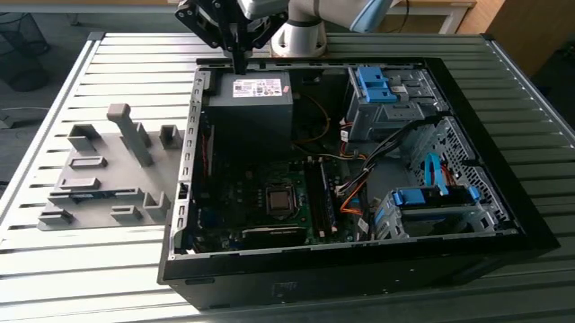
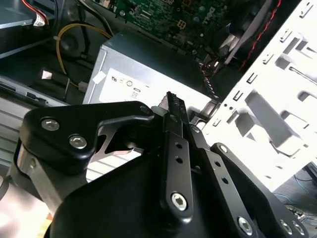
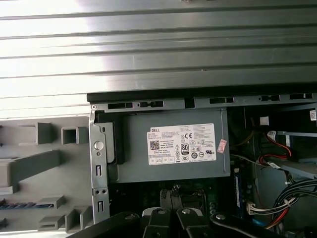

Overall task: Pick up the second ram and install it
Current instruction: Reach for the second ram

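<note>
The second ram (image 1: 93,195) is a thin blue stick lying flat in a slot of the grey holder plate (image 1: 108,145), on the table at the exterior view's left of the open computer case (image 1: 359,269). In the first wrist view the second ram (image 3: 27,204) shows as a blue strip in the grey holder. My gripper (image 1: 240,66) hangs over the far edge of the case, just above the grey power supply (image 1: 252,101), well away from the stick. Its fingers (image 2: 171,106) are pressed together with nothing between them.
Inside the case lie the green motherboard (image 1: 269,202) with a dark memory stick (image 1: 322,195) standing in its slot, blue drive cages (image 1: 373,84), and loose orange and black cables (image 1: 359,182). Grey upright blocks (image 1: 134,134) rise from the holder plate. The table top is ribbed metal.
</note>
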You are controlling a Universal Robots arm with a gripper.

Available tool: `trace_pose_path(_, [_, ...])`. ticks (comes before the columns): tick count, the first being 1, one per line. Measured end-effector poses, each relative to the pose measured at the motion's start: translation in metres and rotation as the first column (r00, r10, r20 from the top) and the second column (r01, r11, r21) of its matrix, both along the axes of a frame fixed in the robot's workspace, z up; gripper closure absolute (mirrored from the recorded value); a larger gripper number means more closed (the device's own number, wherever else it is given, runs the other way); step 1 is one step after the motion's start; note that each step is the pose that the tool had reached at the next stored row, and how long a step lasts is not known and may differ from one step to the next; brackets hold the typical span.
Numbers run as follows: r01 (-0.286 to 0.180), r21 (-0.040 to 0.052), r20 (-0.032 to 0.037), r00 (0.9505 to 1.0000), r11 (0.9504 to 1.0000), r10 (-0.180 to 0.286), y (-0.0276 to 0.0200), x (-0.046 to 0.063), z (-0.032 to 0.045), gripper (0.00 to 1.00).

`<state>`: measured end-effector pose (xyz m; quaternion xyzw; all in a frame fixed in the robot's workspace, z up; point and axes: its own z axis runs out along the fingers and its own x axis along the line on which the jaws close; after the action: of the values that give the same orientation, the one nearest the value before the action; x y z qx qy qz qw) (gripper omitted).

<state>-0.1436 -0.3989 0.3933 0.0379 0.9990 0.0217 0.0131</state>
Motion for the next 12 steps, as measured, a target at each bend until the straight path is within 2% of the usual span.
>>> trace_pose_path(12, [0.000,0.0000,0.0001,1.0000,1.0000,0.000,0.0000,-0.0107,0.0000,0.89])
